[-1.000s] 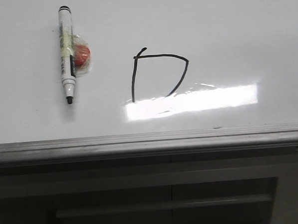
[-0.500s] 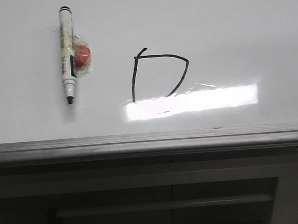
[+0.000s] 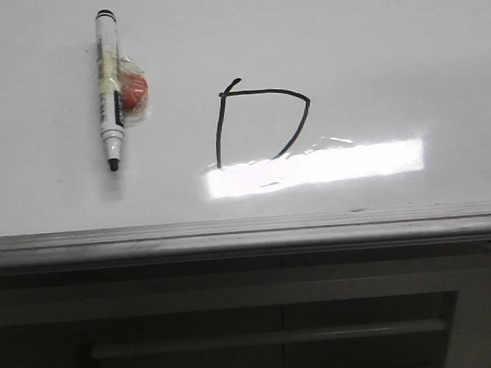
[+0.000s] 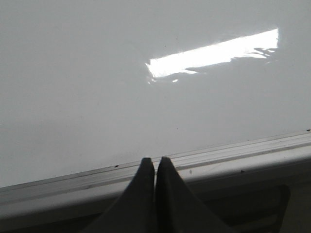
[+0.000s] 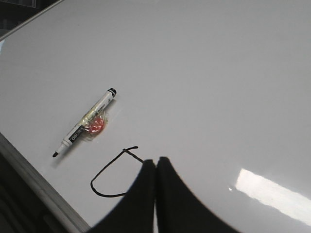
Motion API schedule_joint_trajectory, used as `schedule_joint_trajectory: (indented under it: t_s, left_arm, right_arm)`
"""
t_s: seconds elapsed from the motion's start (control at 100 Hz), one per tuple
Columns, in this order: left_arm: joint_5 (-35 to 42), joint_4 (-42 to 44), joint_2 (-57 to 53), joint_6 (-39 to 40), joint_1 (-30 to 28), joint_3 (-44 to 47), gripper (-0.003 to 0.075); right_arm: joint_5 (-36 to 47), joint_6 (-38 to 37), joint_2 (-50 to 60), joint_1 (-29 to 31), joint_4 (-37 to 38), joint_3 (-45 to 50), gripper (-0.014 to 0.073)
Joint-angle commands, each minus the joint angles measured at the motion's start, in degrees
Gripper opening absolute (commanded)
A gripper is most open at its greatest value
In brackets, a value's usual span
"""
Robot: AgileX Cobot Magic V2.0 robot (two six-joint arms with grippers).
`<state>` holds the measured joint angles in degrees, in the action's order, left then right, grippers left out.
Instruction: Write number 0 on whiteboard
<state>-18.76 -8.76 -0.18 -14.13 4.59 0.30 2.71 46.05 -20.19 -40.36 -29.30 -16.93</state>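
Note:
The number 0 (image 3: pixel 259 121) is a thin black outline shaped like a "D" on the whiteboard (image 3: pixel 370 54); its lower edge is lost in the bright glare. In the right wrist view the number 0 (image 5: pixel 109 172) is partly hidden behind my right gripper (image 5: pixel 156 161), which is shut and empty above the board. A white marker (image 3: pixel 109 88) with its black tip bare lies left of the number, with a red lump in clear wrap beside it. The marker also shows in the right wrist view (image 5: pixel 85 123). My left gripper (image 4: pixel 155 161) is shut and empty over the board's grey edge rail (image 4: pixel 233 153).
A red lump in clear wrap (image 3: pixel 132 91) sits against the marker. The grey rail (image 3: pixel 248 232) runs along the board's near edge, with a dark panelled cabinet front (image 3: pixel 269 323) below it. A bright rectangular glare (image 3: pixel 319 166) lies on the board.

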Motion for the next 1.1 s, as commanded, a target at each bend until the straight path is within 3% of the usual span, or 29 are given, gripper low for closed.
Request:
schedule_joint_trajectory:
  t_s: [0.0,0.54,0.75,0.8,0.92,0.97,1.09]
  left_arm:
    - [2.6,-1.1,-1.6,0.7,-0.1,1.7,-0.002]
    - [2.6,-1.1,-1.6,0.7,-0.1,1.7,-0.002]
    - [2.6,-1.1,-1.6,0.7,-0.1,1.7,-0.002]
    - [2.6,-1.1,-1.6,0.7,-0.1,1.7,-0.002]
    - [2.6,-1.1,-1.6,0.7,-0.1,1.7,-0.002]
    - [2.6,-1.1,-1.6,0.7,-0.1,1.7,-0.002]
    - [2.7,-1.1,-1.6,0.7,-0.1,1.7,-0.002]
  right_arm:
    - [4.2,0.1,-0.2,0.5,0.2,-1.5,-0.0069]
    - [4.2,0.1,-0.2,0.5,0.1,-0.5,-0.0069]
    - [13.4,-0.7,-0.1,0.6,0.5,6.4,-0.0069]
    - [15.6,-5.0,-0.1,0.7,3.8,8.8,-0.0069]
    - [16.6,-31.1,0.0,4.2,18.9,14.1,-0.0069]
    - [14.4,-38.3,0.4,6.5,24.6,15.7,-0.0069]
    - [7.0,-44.8,3.2,12.1,33.2,18.4,-0.0069]
